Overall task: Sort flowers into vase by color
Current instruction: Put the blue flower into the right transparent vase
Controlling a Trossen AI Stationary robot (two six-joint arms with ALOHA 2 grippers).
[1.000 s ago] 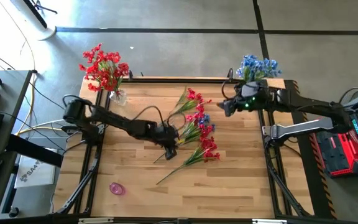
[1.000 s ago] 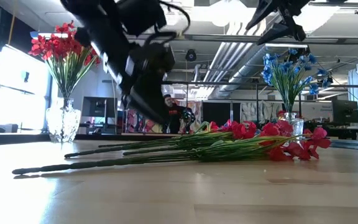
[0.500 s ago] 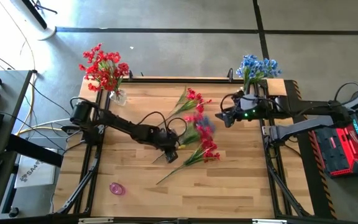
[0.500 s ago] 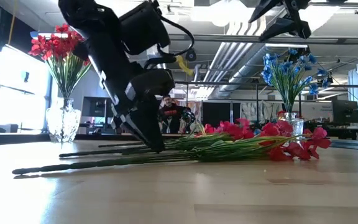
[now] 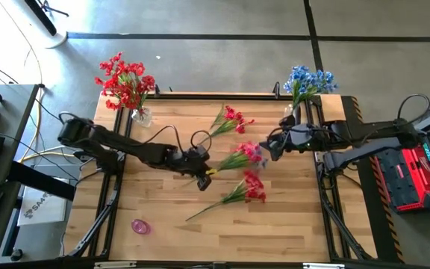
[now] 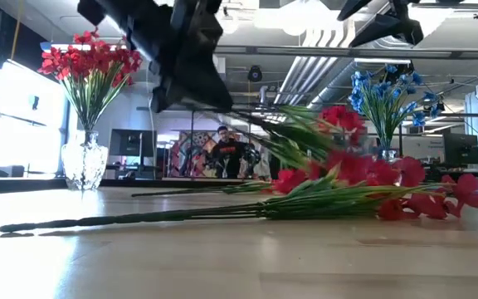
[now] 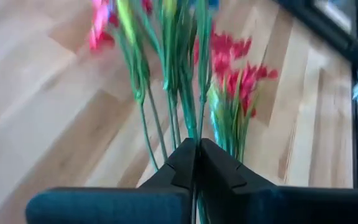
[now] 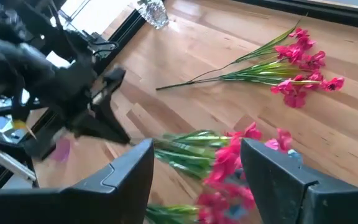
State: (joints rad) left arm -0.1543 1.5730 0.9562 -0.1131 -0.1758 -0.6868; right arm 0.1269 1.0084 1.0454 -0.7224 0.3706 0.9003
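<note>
Left gripper (image 5: 202, 178) clamped on flower bunch (image 5: 237, 158) stems; lift slowly, keep blooms clear. Right gripper (image 5: 273, 144) fingers apart, near.

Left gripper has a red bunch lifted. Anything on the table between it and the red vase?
Nothing visible. The left gripper is shut on the red bunch, and the bare table runs clear from there to the red vase at the far left corner.
</note>
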